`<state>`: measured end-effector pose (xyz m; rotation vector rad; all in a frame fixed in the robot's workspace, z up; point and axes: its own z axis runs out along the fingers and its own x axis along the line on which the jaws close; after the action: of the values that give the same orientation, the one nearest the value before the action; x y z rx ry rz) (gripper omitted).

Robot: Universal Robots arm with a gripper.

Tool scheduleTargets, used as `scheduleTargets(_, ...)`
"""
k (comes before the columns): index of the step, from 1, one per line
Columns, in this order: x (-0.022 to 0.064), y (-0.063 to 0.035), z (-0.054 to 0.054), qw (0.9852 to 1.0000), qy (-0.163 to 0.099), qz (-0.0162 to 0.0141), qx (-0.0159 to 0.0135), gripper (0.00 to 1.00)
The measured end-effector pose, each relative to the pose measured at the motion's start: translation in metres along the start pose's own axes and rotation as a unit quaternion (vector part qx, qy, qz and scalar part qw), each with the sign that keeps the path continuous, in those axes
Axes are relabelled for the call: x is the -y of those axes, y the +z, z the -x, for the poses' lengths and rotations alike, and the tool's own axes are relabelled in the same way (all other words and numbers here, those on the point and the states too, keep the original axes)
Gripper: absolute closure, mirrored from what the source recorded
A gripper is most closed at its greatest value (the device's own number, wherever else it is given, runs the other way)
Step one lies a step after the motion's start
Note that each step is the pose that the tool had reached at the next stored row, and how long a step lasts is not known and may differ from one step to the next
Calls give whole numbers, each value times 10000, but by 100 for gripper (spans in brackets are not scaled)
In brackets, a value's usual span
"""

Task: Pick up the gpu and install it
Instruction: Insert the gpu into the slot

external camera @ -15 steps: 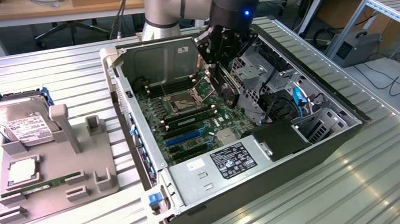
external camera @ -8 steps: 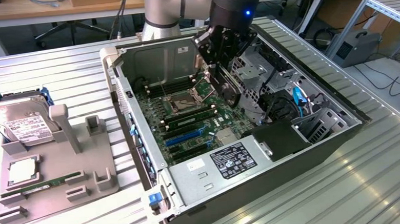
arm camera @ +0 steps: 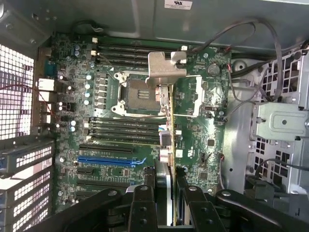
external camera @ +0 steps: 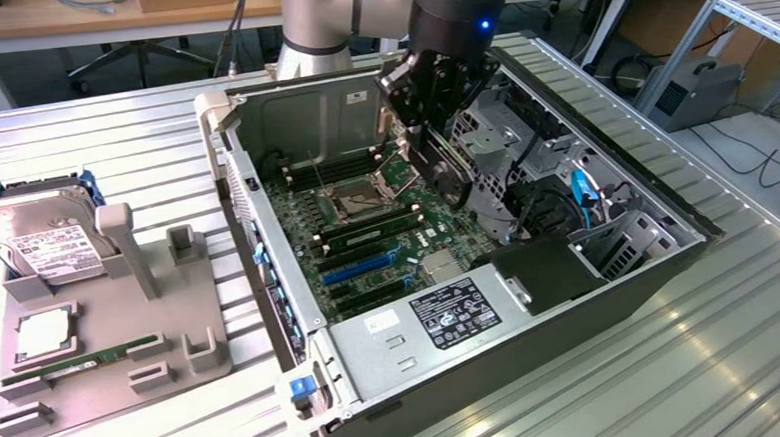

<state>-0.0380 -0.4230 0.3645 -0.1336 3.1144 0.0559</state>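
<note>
Holding gpu (arm camera: pixel 166 72) in gripper (arm camera: pixel 168 195), power-supply label (external camera: pixel 455 313) illegible

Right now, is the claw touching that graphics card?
Touching. The wrist view shows the claw clamped on the gpu, pressing against both its faces.

You have the gpu (arm camera: pixel 164 169) edge-on in the middle of the frame, clamped between the gripper (arm camera: pixel 170 209) fingers, with its silver bracket (arm camera: pixel 166 68) at the far end. Behind it lies the motherboard (arm camera: pixel 205 128). The open CPU socket (arm camera: pixel 136 94) sits just beside the card, and the blue slot (arm camera: pixel 108 159) lies apart from it.
</note>
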Motion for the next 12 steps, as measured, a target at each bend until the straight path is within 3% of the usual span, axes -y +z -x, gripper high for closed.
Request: scheduleTargets(12, 0, 0, 0, 9994, -332, 6, -12, 73)
